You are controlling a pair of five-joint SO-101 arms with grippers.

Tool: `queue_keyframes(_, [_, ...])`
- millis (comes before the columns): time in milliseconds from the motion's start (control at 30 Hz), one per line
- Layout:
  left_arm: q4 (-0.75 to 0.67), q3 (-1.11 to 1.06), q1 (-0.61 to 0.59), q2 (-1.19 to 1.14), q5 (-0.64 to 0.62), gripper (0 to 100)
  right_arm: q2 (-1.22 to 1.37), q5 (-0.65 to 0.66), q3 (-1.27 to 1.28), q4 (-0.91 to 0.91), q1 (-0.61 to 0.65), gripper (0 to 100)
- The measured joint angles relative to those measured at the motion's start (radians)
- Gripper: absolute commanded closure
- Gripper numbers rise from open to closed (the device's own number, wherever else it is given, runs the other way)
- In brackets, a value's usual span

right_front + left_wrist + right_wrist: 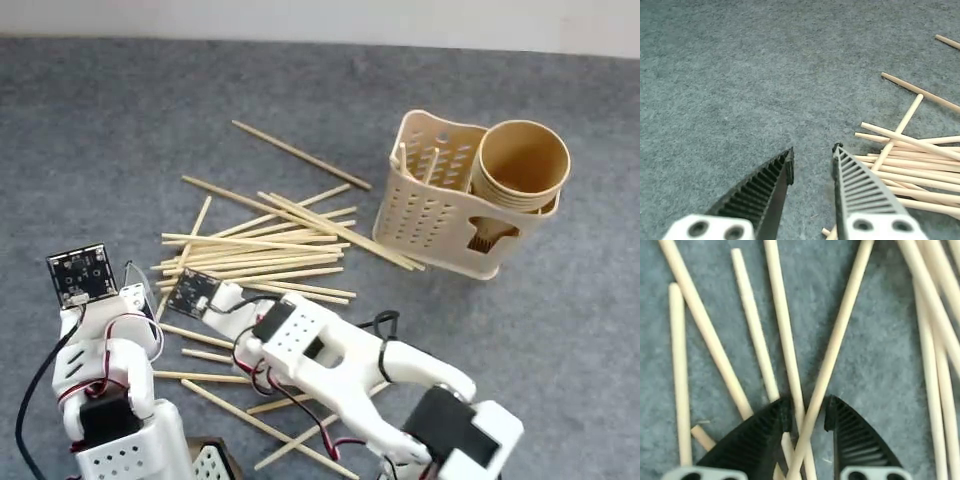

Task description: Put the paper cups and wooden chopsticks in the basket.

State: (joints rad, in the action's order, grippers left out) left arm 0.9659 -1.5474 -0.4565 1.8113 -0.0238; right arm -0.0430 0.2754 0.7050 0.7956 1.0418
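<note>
Many wooden chopsticks [262, 250] lie strewn over the grey carpet. The beige perforated basket [432, 215] stands at the right, with stacked paper cups [522, 165] in one compartment and a couple of chopsticks [432, 162] upright in the other. My right gripper [807, 407] is open and low over the pile. Two crossing chopsticks [822, 375] run between its fingers. My left gripper [813, 151] is open over bare carpet with nothing in it. The ends of the chopsticks [900, 160] lie just beside one of its fingers.
Both arms rise from the near edge of the carpet, the left arm [100, 370] beside the right arm [340, 365]. One lone chopstick [300, 155] lies farther back, left of the basket. Bare carpet [110, 140] stretches to the far left.
</note>
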Motion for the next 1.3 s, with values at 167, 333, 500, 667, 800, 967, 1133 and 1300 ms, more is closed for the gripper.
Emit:
queue_keyframes(167, [0.000, 0.000, 0.000, 0.000, 0.000, 86, 0.057, 0.000, -0.051, 0.002, -0.023, 99.6])
queue_keyframes(333, [0.000, 0.000, 0.000, 0.000, 0.000, 86, 0.072, 0.025, -0.063, 0.002, -0.068, 99.2])
queue_keyframes(500, [0.000, 0.000, 0.000, 0.000, 0.000, 86, 0.075, 0.098, -0.080, 0.071, -0.083, 99.2])
queue_keyframes(667, [0.000, 0.000, 0.000, 0.000, 0.000, 86, 0.055, 0.141, -0.080, 0.127, -0.127, 99.2])
queue_keyframes(800, [0.000, 0.000, 0.000, 0.000, 0.000, 86, -0.054, 0.144, -0.074, 0.150, -0.178, 99.2])
queue_keyframes(967, [0.000, 0.000, 0.000, 0.000, 0.000, 86, -0.212, 0.144, 0.006, 0.163, -0.210, 99.2])
queue_keyframes(1133, [0.000, 0.000, 0.000, 0.000, 0.000, 86, -0.304, 0.144, 0.032, 0.163, -0.216, 99.2])
queue_keyframes(1300, [0.000, 0.000, 0.000, 0.000, 0.000, 86, -0.370, 0.120, 0.032, 0.163, -0.250, 99.2])
